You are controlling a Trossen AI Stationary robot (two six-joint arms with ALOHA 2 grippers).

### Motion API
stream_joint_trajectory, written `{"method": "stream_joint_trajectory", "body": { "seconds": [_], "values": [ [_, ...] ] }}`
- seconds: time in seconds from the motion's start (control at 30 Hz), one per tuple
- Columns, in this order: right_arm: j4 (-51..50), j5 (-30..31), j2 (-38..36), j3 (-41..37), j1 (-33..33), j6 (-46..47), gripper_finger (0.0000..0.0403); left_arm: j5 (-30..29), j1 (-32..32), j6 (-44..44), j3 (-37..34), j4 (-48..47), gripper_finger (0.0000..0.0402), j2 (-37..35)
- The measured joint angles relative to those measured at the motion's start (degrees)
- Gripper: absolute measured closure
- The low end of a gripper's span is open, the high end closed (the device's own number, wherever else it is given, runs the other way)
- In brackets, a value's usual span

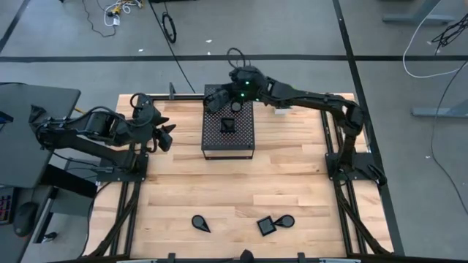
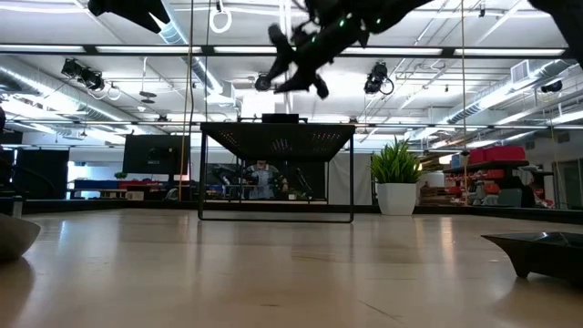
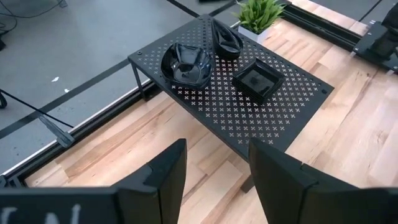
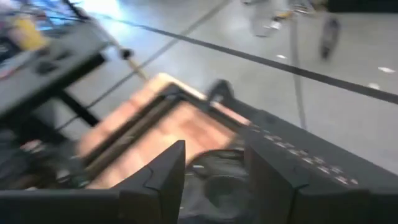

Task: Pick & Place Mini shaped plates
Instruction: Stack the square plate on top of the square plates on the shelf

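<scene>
The black perforated box (image 1: 228, 139) stands at the table's far middle. Three mini shaped plates rest on its top: a rounded one (image 3: 186, 64), a teardrop (image 3: 226, 38) and a square one (image 3: 257, 79). The square one also shows from above (image 1: 227, 125). My right gripper (image 1: 223, 104) hangs open above the box's far left part, well clear of its top in the low view (image 2: 301, 55). My left gripper (image 3: 217, 152) waits open to the left of the box (image 1: 167, 137). Three more plates lie near the table's front edge: a teardrop (image 1: 199, 223), a square (image 1: 266, 226) and another teardrop (image 1: 285, 220).
A small green potted plant (image 3: 261, 14) stands just to the right of the box's far right corner. Bare wooden table (image 1: 219, 190) stretches between the box and the plates at the front. The low view shows one plate at the right (image 2: 537, 251) and one at the left edge (image 2: 14, 237).
</scene>
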Motion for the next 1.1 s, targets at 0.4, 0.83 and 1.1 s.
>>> {"method": "stream_joint_trajectory", "body": {
  "seconds": [0.4,0.83,1.1],
  "values": [
    [-4.0,3.4,-16.0,0.0,12.3,-7.6,0.0278,0.0,0.0,0.4,0.0,0.0,0.0225,0.0],
    [-33.7,10.8,-15.0,0.0,36.8,19.1,0.0344,0.9,0.0,6.0,0.0,0.1,0.0225,0.0],
    [-28.9,3.4,-11.6,-3.9,52.2,23.6,0.0364,3.0,0.0,6.0,0.0,0.3,0.0225,0.0]
  ]
}}
